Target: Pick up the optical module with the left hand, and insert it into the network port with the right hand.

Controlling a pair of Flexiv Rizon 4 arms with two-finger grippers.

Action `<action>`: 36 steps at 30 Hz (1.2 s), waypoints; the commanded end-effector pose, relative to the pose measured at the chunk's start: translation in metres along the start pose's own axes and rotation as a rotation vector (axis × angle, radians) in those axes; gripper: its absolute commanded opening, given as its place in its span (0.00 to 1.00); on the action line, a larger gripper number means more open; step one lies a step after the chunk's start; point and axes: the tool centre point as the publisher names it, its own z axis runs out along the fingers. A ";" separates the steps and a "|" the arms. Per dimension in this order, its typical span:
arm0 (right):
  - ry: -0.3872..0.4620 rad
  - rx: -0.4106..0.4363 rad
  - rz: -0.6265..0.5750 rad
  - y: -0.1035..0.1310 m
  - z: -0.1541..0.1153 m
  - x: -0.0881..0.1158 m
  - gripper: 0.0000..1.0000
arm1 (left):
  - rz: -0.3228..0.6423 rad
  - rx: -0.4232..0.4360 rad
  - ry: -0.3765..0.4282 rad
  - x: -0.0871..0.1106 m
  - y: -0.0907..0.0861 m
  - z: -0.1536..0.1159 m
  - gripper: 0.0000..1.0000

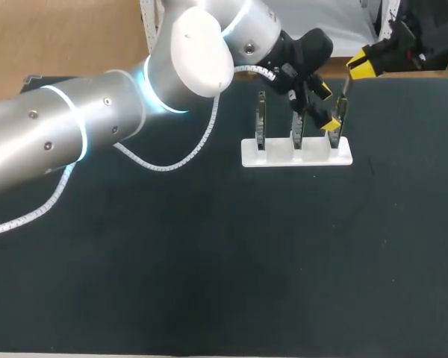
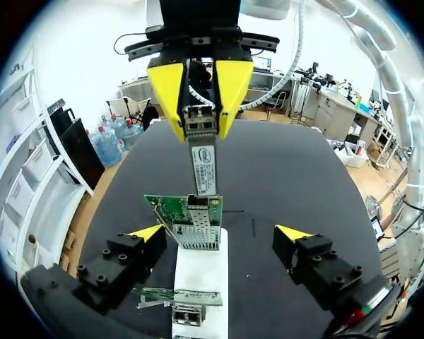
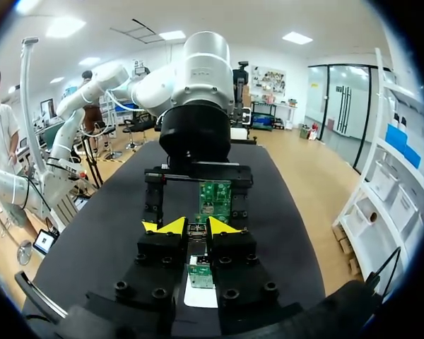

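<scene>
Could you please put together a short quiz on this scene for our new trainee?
1. True or false: the optical module is already fully seated in the network port.
2. Which jaws are shut on the optical module? A) left jaws B) right jaws C) neither
3. Fill in: the white holder carries ___ upright circuit boards.
Key: 1 false; 2 B; 3 three.

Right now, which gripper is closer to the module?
Right. The right gripper is shut on the module, just above the card. The left gripper is open and lower, one finger on each side of the card.
</scene>
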 end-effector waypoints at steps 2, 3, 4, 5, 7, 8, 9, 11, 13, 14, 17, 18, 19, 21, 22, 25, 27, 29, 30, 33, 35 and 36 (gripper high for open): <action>0.012 0.001 -0.005 -0.002 0.003 -0.002 0.00 | -0.001 0.003 0.006 -0.001 0.002 0.001 1.00; 0.015 0.002 -0.006 -0.002 0.003 -0.002 0.00 | -0.001 0.003 0.006 -0.001 0.002 0.001 1.00; 0.015 0.002 -0.007 -0.003 0.003 -0.002 0.00 | -0.001 0.003 0.006 -0.001 0.002 0.001 1.00; 0.014 0.003 -0.007 -0.003 0.003 -0.002 0.00 | -0.001 0.003 0.006 -0.001 0.002 0.001 1.00; 0.017 0.003 -0.007 -0.003 0.003 -0.001 0.00 | -0.001 0.003 0.006 -0.001 0.002 0.001 1.00; 0.016 0.003 -0.006 -0.004 0.003 -0.001 0.00 | -0.001 0.003 0.006 -0.001 0.002 0.001 1.00; 0.017 0.003 -0.004 -0.004 0.003 -0.001 0.00 | -0.001 0.003 0.006 -0.001 0.002 0.001 1.00; 0.018 0.003 -0.003 -0.004 0.003 0.000 0.00 | -0.001 0.003 0.006 -0.001 0.002 0.001 1.00; 0.020 0.002 -0.002 -0.005 0.003 0.000 0.00 | -0.001 0.003 0.006 -0.001 0.002 0.001 1.00; 0.021 0.002 -0.002 -0.005 0.003 0.000 0.00 | -0.001 0.003 0.006 -0.001 0.002 0.001 1.00; 0.024 0.002 0.001 -0.005 0.003 0.001 0.00 | -0.001 0.003 0.006 -0.001 0.002 0.001 1.00; 0.023 0.002 0.001 -0.005 0.003 0.001 0.00 | -0.001 0.003 0.006 -0.001 0.002 0.001 1.00; 0.024 0.002 0.001 -0.005 0.003 0.002 0.00 | -0.001 0.003 0.006 -0.001 0.002 0.001 1.00; 0.030 0.003 0.000 -0.005 0.003 0.002 0.00 | -0.001 0.003 0.006 -0.001 0.002 0.001 1.00; 0.033 0.003 0.000 -0.005 0.003 0.002 0.00 | -0.001 0.003 0.006 -0.001 0.002 0.001 1.00; 0.034 0.003 0.001 -0.006 0.003 0.003 0.00 | -0.001 0.003 0.006 -0.001 0.002 0.001 1.00; 0.035 0.003 0.004 -0.006 0.003 0.004 0.00 | -0.001 0.003 0.006 -0.001 0.002 0.001 1.00; 0.035 0.001 0.006 -0.006 0.003 0.005 0.00 | -0.001 0.003 0.006 -0.001 0.002 0.001 1.00; 0.035 0.001 0.007 -0.006 0.003 0.005 0.00 | -0.001 0.003 0.006 -0.001 0.002 0.001 1.00; 0.035 -0.002 0.007 -0.006 0.004 0.005 0.00 | -0.001 0.003 0.006 -0.001 0.002 0.001 1.00; 0.036 -0.004 0.008 -0.007 0.004 0.006 0.00 | -0.001 0.003 0.006 -0.001 0.002 0.001 1.00; 0.035 -0.005 0.008 -0.007 0.005 0.006 0.00 | -0.001 0.003 0.006 -0.001 0.002 0.001 1.00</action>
